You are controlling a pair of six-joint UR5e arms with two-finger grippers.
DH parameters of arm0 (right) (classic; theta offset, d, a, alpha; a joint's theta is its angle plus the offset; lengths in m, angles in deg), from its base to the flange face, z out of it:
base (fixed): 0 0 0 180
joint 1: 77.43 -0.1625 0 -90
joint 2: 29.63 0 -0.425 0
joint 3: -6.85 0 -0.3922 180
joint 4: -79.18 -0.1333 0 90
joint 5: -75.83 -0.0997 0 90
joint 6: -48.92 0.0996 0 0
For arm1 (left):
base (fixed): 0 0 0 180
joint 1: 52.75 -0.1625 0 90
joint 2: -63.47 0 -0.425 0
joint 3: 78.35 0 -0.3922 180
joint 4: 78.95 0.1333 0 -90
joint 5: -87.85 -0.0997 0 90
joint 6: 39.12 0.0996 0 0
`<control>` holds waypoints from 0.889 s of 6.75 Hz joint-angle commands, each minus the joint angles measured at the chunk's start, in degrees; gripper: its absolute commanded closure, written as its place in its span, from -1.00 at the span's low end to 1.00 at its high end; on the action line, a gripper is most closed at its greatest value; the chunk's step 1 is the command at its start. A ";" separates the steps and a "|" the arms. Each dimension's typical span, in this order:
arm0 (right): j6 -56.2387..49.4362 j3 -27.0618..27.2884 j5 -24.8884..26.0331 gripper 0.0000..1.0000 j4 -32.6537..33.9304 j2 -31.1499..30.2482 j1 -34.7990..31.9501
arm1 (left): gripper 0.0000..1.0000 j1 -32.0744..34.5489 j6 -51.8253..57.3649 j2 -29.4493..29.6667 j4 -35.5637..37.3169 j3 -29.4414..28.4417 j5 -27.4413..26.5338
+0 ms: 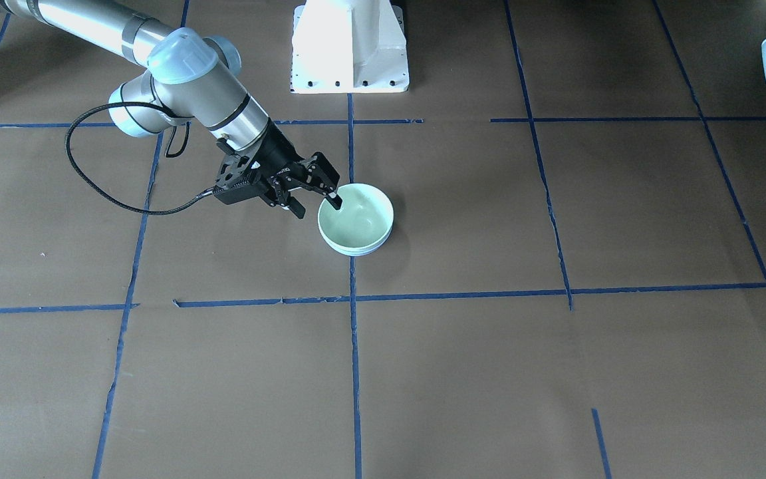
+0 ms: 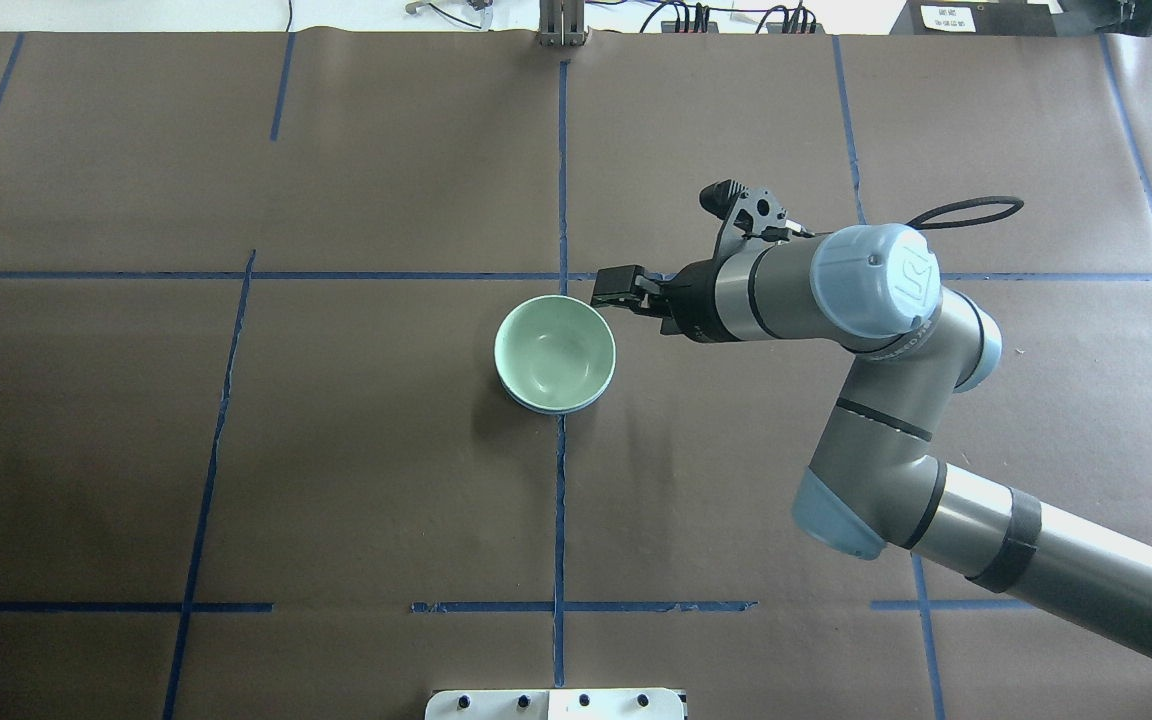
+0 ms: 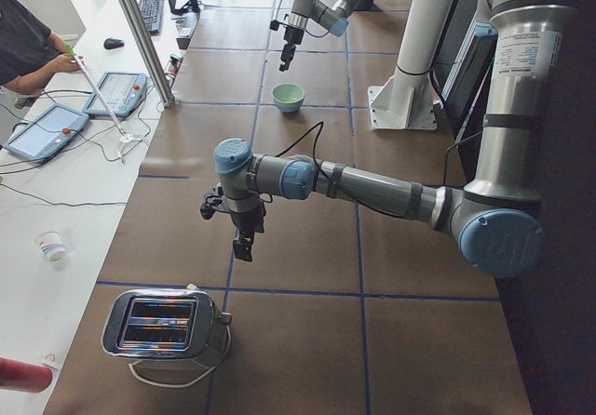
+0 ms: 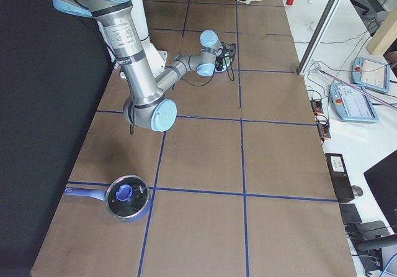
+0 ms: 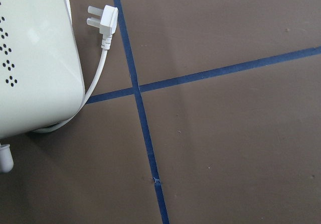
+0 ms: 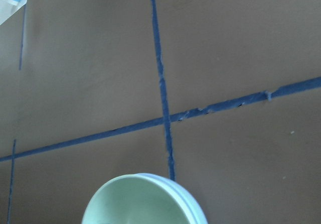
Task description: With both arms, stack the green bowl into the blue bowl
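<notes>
Nearest, green bowl nested in blue bowl; right gripper with fingers spread astride its rim, seemingly not squeezing. Left gripper near toaster, finger state impossible to tell.

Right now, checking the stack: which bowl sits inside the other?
The green bowl: its whole inside shows, while the blue bowl is only a thin edge peeking out under its rim.

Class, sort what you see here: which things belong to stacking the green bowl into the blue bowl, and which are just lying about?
Belonging to the job: green bowl, sitting inside the blue bowl; right claw, open at the rim; left claw, far off.
Lying about: toaster and its white plug; lidded saucepan; white pedestal.
</notes>
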 commanded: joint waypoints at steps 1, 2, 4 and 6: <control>-7.63 2.24 -8.11 -1.00 3.03 -5.31 -7.27 | -1.00 2.58 4.60 0.00 0.15 -2.19 2.07; -14.48 2.15 -13.81 -1.00 3.04 -8.12 -11.74 | -1.00 5.21 8.89 0.00 -0.02 -5.52 7.92; -28.96 1.72 -22.18 -1.00 3.56 -15.40 -20.97 | -1.00 9.79 13.60 0.09 0.41 -8.88 8.94; -48.19 0.58 -25.46 -1.00 5.49 -24.53 -28.54 | -1.00 11.20 8.36 0.09 0.68 -9.68 8.86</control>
